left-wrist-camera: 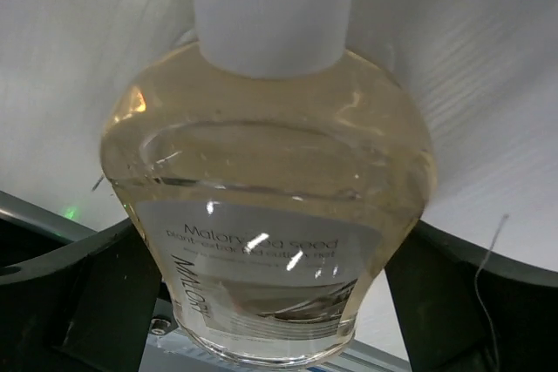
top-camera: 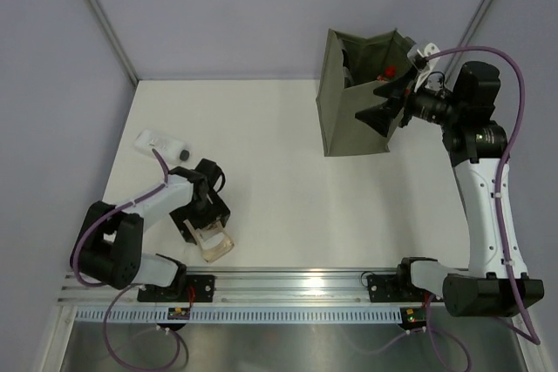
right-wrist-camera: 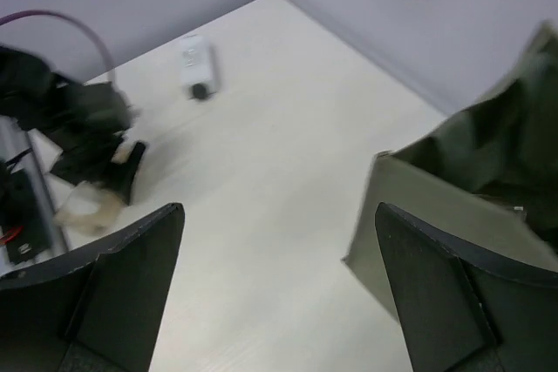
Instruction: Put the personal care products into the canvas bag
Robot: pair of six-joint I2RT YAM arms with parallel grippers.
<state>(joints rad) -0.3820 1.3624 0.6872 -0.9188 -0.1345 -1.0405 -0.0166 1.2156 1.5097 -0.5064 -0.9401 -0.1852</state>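
Note:
My left gripper (top-camera: 203,222) is open around a clear amber-liquid pouch (top-camera: 213,242) with a white label, low over the table's near-left edge. In the left wrist view the pouch (left-wrist-camera: 270,180) fills the frame between the black fingers (left-wrist-camera: 96,302), its white spout pointing up. A flat white bottle (top-camera: 160,142) with a dark cap lies on the table at the left, and it also shows in the right wrist view (right-wrist-camera: 195,62). The olive-green canvas bag (top-camera: 349,119) stands at the back right, with a red cap (top-camera: 390,70) inside it. My right gripper (top-camera: 381,104) is open and empty over the bag's near rim (right-wrist-camera: 436,198).
Grey walls close the table at the back and on both sides. A metal rail (top-camera: 296,280) runs along the near edge by the arm bases. In the right wrist view the left arm (right-wrist-camera: 74,124) and its pouch (right-wrist-camera: 87,208) lie far left.

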